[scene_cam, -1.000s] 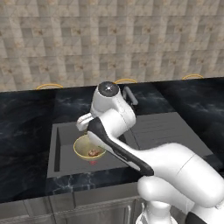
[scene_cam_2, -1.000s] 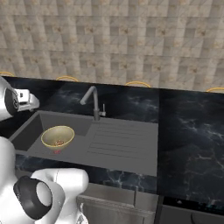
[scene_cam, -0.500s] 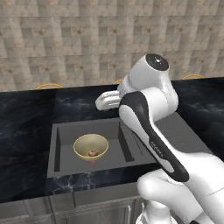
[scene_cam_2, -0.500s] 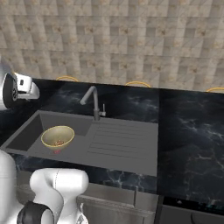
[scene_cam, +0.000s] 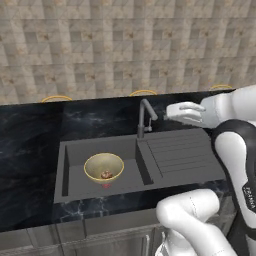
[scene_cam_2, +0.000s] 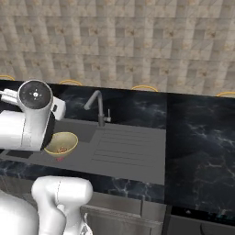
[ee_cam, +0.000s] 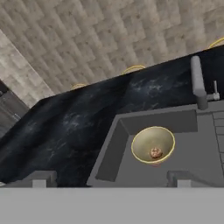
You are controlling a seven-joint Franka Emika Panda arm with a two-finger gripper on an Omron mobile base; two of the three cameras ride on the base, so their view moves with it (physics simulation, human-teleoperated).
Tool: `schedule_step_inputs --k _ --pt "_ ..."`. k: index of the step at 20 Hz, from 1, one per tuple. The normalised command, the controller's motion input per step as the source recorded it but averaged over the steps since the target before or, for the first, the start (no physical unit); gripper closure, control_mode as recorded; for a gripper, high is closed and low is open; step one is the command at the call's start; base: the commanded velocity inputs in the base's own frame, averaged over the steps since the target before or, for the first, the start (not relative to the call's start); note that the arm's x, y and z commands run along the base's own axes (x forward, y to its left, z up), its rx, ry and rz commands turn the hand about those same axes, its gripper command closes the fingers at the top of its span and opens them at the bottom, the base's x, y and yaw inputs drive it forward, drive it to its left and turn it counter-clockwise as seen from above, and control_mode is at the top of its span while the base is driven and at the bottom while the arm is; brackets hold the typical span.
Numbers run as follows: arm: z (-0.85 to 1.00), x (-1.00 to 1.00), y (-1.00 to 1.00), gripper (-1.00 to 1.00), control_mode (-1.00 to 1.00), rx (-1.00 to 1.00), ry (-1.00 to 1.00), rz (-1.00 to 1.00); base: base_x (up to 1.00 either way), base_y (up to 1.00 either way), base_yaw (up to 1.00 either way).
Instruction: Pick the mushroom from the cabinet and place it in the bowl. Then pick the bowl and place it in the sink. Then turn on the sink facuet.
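Below and ahead of the spread, empty gripper (ee_cam: 109, 178), the deep glossy yellow-tan bowl (ee_cam: 153, 145) is sitting in the dark grey sink (ee_cam: 109, 151), holding the small reddish-brown mushroom (ee_cam: 155, 152); remaining target, the rigid grey faucet (ee_cam: 197, 83), probably wants its thin side lever (ee_cam: 215, 92) nudged

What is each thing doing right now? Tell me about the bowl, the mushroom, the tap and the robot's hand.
bowl: upright in the sink basin.
mushroom: lying inside the bowl.
faucet: no water running.
gripper: open, holding nothing, above the counter.
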Motion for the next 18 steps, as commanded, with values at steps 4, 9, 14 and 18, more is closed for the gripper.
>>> schedule_step_inputs --k 4,9,14,18 --pt "0.19 -0.04 -1.0 -1.0 -1.0 0.47 -0.02 -0.19 0.0 0.0 0.0" --pt "0.43 0.27 -0.9 -1.0 -1.0 0.46 0.23 -0.23 0.0 0.0 0.0" --pt "0.17 0.28 -0.95 -1.0 -1.0 0.48 0.45 -0.05 0.0 0.0 0.0" --pt "0.0 0.17 -0.86 -1.0 -1.0 0.42 0.56 0.0 0.0 0.0 0.0"
